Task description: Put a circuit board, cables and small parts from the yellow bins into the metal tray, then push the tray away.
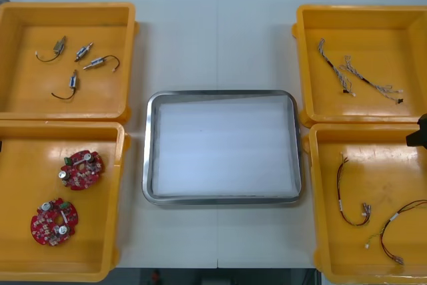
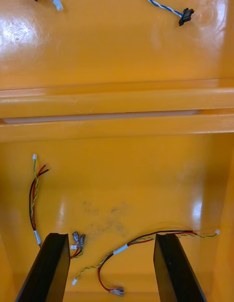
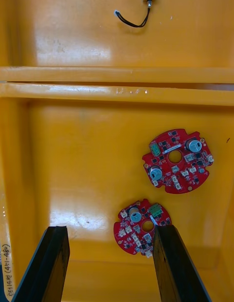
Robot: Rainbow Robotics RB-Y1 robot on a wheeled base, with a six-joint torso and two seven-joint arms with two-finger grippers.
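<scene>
Front view: the metal tray (image 1: 151,145), white inside, is seen at centre frame between the yellow bins (image 1: 27,31). Two circuit boards (image 1: 81,169) are located at lower left and small metal parts (image 1: 83,51) at upper left.

Right wrist view: the right gripper (image 2: 111,238) is opened over red and yellow cables (image 2: 34,195).

Left wrist view: the left gripper (image 3: 110,229) is opened, with one board just beside a finger.

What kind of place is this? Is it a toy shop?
Probably a workbench for sorting electronics, maybe in a robot lab. Yellow bins hold red circuit boards and cables, a metal tray sits between them, and the left gripper and right gripper, both open, hover over bins.
</scene>
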